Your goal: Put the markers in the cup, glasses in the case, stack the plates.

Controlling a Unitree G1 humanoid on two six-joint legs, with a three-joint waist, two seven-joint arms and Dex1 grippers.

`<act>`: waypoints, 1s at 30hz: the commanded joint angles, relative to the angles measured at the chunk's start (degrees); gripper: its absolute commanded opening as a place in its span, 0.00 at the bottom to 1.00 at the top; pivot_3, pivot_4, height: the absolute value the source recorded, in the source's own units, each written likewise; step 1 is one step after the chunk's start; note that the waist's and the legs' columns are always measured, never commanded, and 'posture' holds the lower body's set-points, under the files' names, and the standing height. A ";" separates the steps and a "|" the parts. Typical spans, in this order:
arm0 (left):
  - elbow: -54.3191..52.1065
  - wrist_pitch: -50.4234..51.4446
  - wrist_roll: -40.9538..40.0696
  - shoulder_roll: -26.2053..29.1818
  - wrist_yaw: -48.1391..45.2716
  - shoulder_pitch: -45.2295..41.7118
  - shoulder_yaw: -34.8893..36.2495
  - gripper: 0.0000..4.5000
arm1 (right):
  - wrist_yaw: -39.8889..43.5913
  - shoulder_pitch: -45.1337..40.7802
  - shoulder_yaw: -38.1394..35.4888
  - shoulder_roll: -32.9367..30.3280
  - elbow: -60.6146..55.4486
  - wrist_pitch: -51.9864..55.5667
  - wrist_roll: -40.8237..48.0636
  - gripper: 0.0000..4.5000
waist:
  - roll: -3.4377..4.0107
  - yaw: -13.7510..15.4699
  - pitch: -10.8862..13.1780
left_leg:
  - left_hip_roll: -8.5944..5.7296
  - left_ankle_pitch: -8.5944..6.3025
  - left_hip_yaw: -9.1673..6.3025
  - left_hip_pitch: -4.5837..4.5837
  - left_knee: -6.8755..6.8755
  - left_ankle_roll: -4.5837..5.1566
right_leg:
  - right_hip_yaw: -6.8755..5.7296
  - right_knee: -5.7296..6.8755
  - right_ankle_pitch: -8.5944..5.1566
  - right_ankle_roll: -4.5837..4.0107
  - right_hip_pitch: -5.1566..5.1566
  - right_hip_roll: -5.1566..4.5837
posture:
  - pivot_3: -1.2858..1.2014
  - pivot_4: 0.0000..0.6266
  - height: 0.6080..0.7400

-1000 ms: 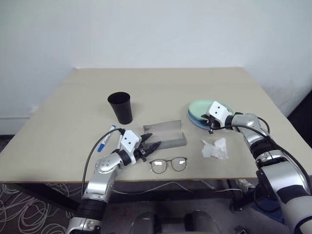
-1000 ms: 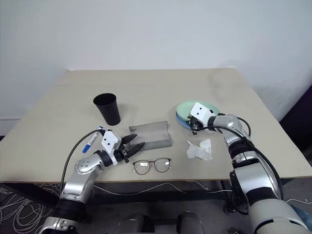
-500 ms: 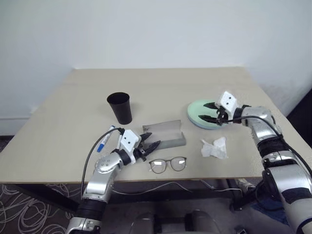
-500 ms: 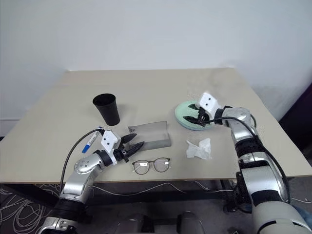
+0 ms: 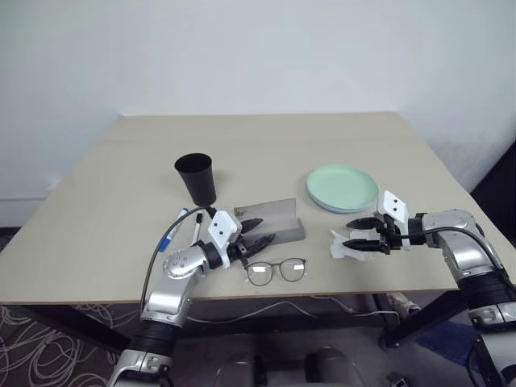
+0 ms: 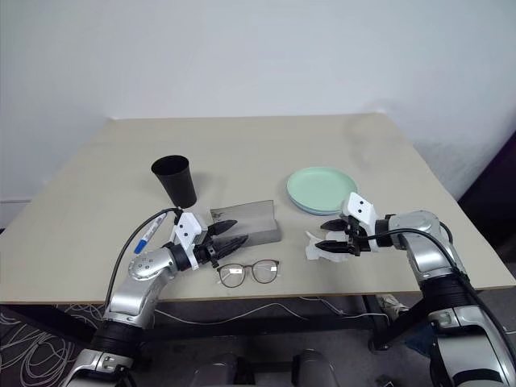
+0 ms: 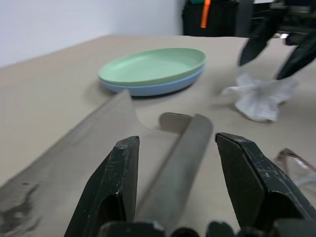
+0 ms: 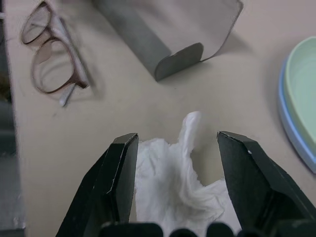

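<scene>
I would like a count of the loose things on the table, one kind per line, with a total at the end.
Round shallow plastic plates: 2, mint green stacked on light blue
White-barrelled markers: 2, blue-capped and black-capped
Black tapered plastic cup: 1
Grey open case: 1
Thin dark wire-framed glasses: 1
Crumpled white tissue: 1
Total: 8

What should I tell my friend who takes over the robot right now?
Left gripper: open, holding nothing, beside the open case.
Right gripper: open, holding nothing, over the crumpled tissue.
Plates: stacked, green on blue. That part is done.
Glasses: on the table near its front edge, in front of the case, not in it.
Markers: two lying on the table left of the case, in front of the cup, which stands upright.
Left to do: glasses into the case, both markers into the cup.
</scene>
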 commanded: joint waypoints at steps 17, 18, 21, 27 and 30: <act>-2.57 0.16 -0.51 -0.47 -0.14 -1.06 -0.38 0.57 | -2.75 -1.52 0.68 1.08 2.74 0.02 -0.36 0.01 | 0.00 0.14 0.00 | -0.02 0.00 0.02 -0.04 0.00 0.01 | 0.01 -0.13 0.00 0.02 0.01 0.01 | 0.52 0.00 1.00; -2.57 0.11 -0.49 -0.48 -0.11 -1.00 -0.40 0.57 | -2.62 -1.60 0.49 1.05 2.46 0.02 -0.18 0.01 | 0.00 0.14 0.00 | -0.02 0.00 0.02 -0.04 0.00 0.01 | 0.01 -0.12 0.00 0.02 0.01 0.01 | 0.52 0.00 1.00; -2.54 0.02 -0.46 -0.43 -0.04 -0.96 -0.43 0.57 | -2.52 -2.17 -0.36 1.12 1.72 -0.50 0.80 0.01 | 0.00 0.14 0.00 | -0.02 0.00 0.01 -0.04 0.00 0.01 | 0.01 -0.13 0.00 0.02 0.02 0.02 | 0.52 0.00 1.00; -2.20 -0.26 -0.38 -0.43 0.04 -1.09 -0.33 0.57 | -13.23 -10.13 -3.82 4.85 9.01 -6.37 -1.24 0.01 | 0.01 -0.09 0.00 | -0.02 0.00 0.05 -0.03 0.00 0.01 | 0.04 -0.10 0.04 0.05 0.00 0.02 | 0.52 0.00 1.00; -2.09 -0.30 -0.37 -0.49 0.10 -1.27 -0.34 0.57 | -20.39 -15.61 -4.11 6.59 17.75 -10.46 -4.09 0.01 | 0.02 -0.03 0.00 | -0.01 0.01 0.04 -0.02 0.00 -0.01 | 0.01 -0.07 0.05 0.04 -0.01 0.02 | 0.52 0.00 1.00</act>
